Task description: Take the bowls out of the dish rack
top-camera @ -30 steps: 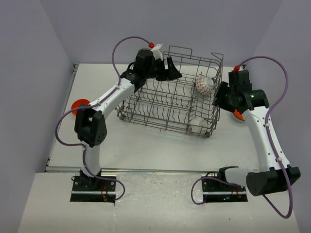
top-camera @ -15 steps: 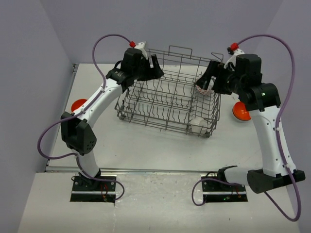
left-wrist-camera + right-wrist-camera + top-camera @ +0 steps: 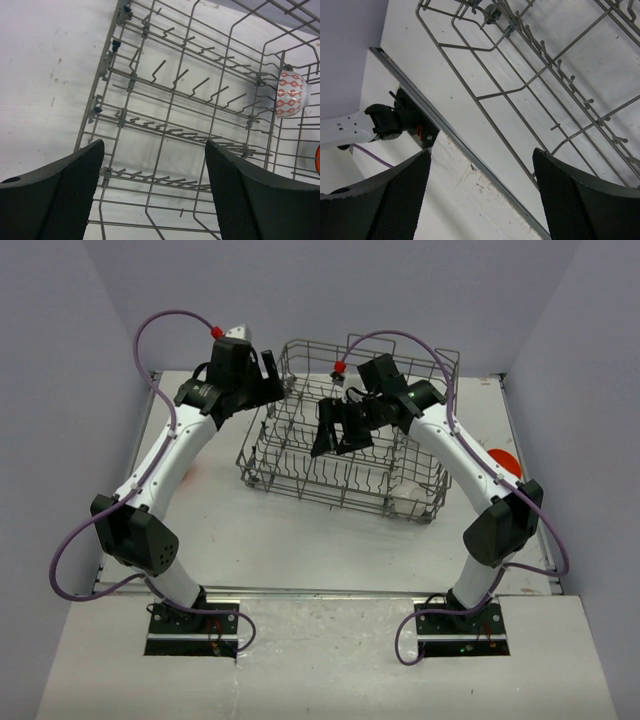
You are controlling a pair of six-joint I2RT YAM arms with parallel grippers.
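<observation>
White table (image 3: 300,540): right gripper (image 3: 340,434) now over dish rack (image 3: 345,480), left gripper (image 3: 262,378) leftward, both splayed empty.

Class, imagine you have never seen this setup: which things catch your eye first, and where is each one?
A big grey wire dish rack fills the middle of the table, with both arms arched over it: the left gripper open above its far left corner, the right gripper open over its middle. A red-patterned bowl sits inside against the rack's wall, and an orange bowl lies on the table to its right.
</observation>
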